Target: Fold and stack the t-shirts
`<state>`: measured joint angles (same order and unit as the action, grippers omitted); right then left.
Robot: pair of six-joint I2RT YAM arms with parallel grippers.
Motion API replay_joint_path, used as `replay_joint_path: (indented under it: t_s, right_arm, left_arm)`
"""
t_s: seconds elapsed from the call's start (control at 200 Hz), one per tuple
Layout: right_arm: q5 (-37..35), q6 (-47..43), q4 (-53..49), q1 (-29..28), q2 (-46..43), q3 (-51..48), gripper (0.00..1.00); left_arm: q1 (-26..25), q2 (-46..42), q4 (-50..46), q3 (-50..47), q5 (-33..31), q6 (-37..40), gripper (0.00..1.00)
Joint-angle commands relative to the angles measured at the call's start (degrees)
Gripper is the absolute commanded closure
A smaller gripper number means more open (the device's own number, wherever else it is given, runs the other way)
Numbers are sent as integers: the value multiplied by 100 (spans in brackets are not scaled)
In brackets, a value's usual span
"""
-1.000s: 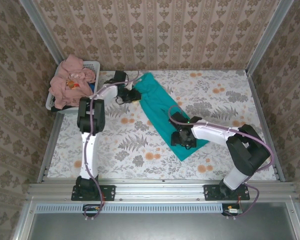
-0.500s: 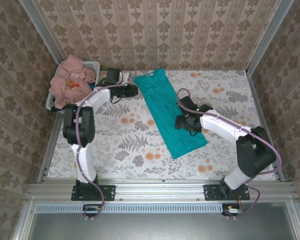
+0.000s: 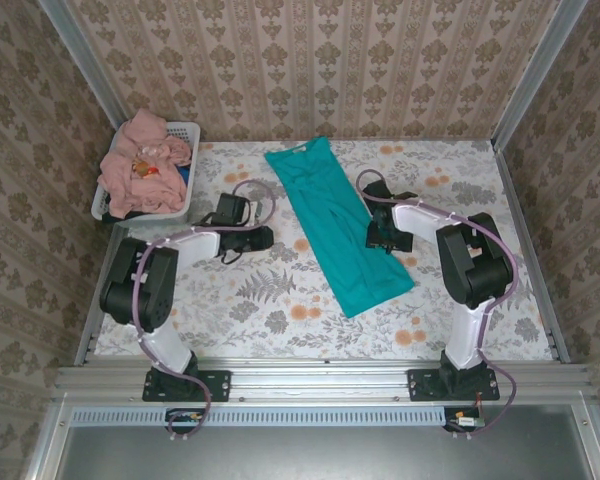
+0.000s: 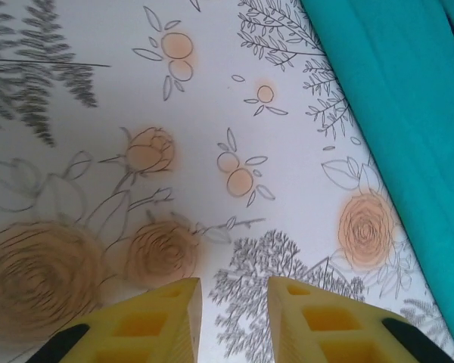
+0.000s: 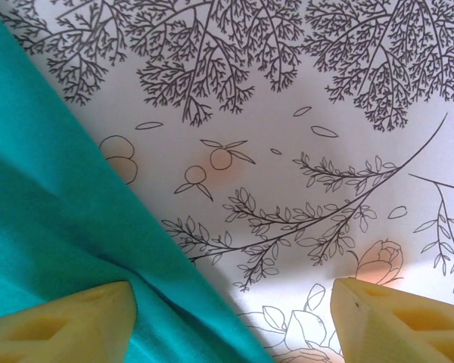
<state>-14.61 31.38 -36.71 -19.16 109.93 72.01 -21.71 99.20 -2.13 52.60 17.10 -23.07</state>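
Teal t-shirt (image 3: 337, 228) lies folded into a long strip on the floral tablecloth (image 3: 270, 300), running from far centre toward near right. Pink t-shirts (image 3: 140, 165) are heaped in the white basket (image 3: 186, 127) at the far left corner. Left gripper (image 3: 258, 238) sits low over bare tablecloth left of the strip, apart from it; fingers (image 4: 159, 321) a narrow gap apart, nothing between. Right gripper (image 3: 382, 238) is at the strip's right edge, jaws spread wide and empty, one finger (image 5: 68, 318) over teal fabric.
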Motion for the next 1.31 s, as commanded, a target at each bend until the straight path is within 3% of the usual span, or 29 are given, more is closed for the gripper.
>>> replay_joint_path:
  t_s: [0.0,0.175,0.365,0.44,0.56,0.69,0.805,0.975,1.055,1.195,1.3]
  right_arm:
    - [221,-56,-40,-147,-54,-215,29]
    - [623,173,188,-341,-401,-691,29]
    - [467,797,-229,-1007,-549,-899,31]
    - [756,1114,-16,-1275,-714,-1176,31]
    - [1084,1445,278,-1637,-1074,-1535,31]
    - [951,1539,207,-1635,-1900,-1989,29]
    - [1502,1579,434,-1710,-2596,-2568,29]
    - [1831,1895,179,-2266,-3211,-3040,29]
    - [2026,2078,436,-2393,-3431,-3357,30]
    - [2223,2151,546,-2471,-3514,-3629,33]
    - [2306,2097,823,-2493,-3430,-3722,34]
  left_arm:
    - [71,380,496,351,-72,-260,71]
    - [62,1172,402,1302,216,-200,73]
    - [135,1896,-70,2494,312,-5,73]
    - [224,2184,-233,2938,426,62,74]
    - [423,2131,-298,3087,740,15,76]
    - [504,1289,-316,2231,854,79,75]
    - [331,281,-469,1031,935,42,75]
    - [-580,-1259,-732,-738,395,-240,71]
    - [-1021,-1804,-584,-1415,364,-511,64]
    - [-1882,-2466,-950,-1929,-245,-703,52]
    - [-2139,-2674,-672,-2426,-199,-1096,46]
